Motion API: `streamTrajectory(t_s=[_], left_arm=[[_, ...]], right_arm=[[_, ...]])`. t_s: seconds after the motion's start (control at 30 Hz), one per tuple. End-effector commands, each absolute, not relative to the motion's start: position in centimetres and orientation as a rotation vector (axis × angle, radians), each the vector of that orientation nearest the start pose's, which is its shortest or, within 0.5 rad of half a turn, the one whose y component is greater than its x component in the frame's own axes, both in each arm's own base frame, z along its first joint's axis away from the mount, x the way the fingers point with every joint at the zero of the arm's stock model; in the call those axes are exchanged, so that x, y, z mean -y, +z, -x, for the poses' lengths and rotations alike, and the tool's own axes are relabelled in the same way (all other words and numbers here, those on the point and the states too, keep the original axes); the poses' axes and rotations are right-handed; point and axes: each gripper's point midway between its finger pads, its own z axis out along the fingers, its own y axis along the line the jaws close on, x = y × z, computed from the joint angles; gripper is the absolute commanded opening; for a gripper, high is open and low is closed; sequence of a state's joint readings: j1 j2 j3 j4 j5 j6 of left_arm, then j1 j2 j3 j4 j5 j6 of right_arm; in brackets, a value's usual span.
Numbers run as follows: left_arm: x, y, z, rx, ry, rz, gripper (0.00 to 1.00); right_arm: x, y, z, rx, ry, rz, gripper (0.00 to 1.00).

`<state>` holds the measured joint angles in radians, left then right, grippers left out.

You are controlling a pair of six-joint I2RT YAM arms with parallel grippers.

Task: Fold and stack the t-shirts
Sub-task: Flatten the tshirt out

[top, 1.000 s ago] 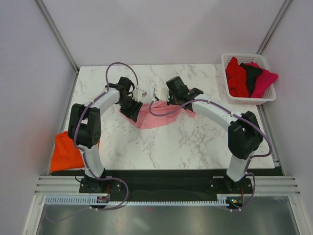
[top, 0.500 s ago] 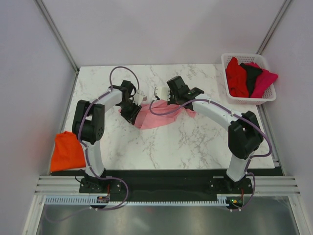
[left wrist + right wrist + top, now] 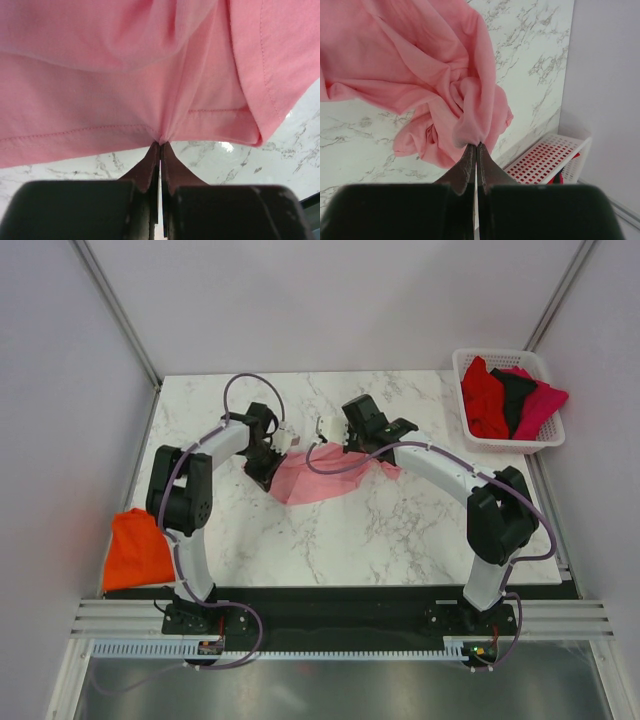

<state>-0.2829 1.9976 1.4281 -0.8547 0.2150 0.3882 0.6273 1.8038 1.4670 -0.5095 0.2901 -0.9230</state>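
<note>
Centrally on the marble table (image 3: 380,530), the light pink t-shirt (image 3: 315,480) is seen bunched and held up between the two arms, with part of it trailing on the surface. A red t-shirt (image 3: 483,398), a black t-shirt (image 3: 515,390) and a magenta t-shirt (image 3: 545,400) are heaped in the white basket (image 3: 465,365) at the far right corner, and the orange t-shirt (image 3: 135,548) is noted at the near left corner, overhanging the edge. The left gripper (image 3: 160,146) is pressed together on a hem of the pink cloth, and the right gripper (image 3: 476,146) is likewise pinched on a gathered fold of it.
</note>
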Motion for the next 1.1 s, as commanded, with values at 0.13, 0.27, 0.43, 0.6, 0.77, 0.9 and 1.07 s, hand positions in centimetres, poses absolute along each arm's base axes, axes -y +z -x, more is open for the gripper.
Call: streamTrajectory(t_s=[0.13,0.27,0.43,0.6,0.77,0.9,1.07], left_arm=[[9.0,15.2,-39.9,-2.457,0.001,-1.029,0.02],[6.6,23.0,-43.8,-2.296,0.094,-0.893,0.02],[4.6,32.2,-47.1,-2.111,0.218,-0.789,0.02],[4.3,36.3,-46.2,-2.015,0.248,-0.772,0.02],[4.4,34.6,-43.6,-2.057,0.209,-0.809,0.02],[5.2,36.8,-40.4,-1.985,0.142,-0.8,0.02],[4.3,33.2,-40.8,-2.073,0.181,-0.816,0.02]], right_arm=[[-19.4,20.1,-46.6,-1.822,-0.566,1.327,0.0],[-17.1,22.6,-50.2,-1.832,-0.64,1.168,0.0],[-15.9,28.1,-52.8,-1.771,-0.669,1.02,0.0],[-15.8,32.6,-51.5,-1.713,-0.601,0.926,0.0],[-15.1,34.2,-49.0,-1.722,-0.55,0.889,0.0],[-14.2,36.0,-46.4,-1.703,-0.506,0.854,0.0],[-13.0,30.7,-46.2,-1.801,-0.566,0.941,0.0]])
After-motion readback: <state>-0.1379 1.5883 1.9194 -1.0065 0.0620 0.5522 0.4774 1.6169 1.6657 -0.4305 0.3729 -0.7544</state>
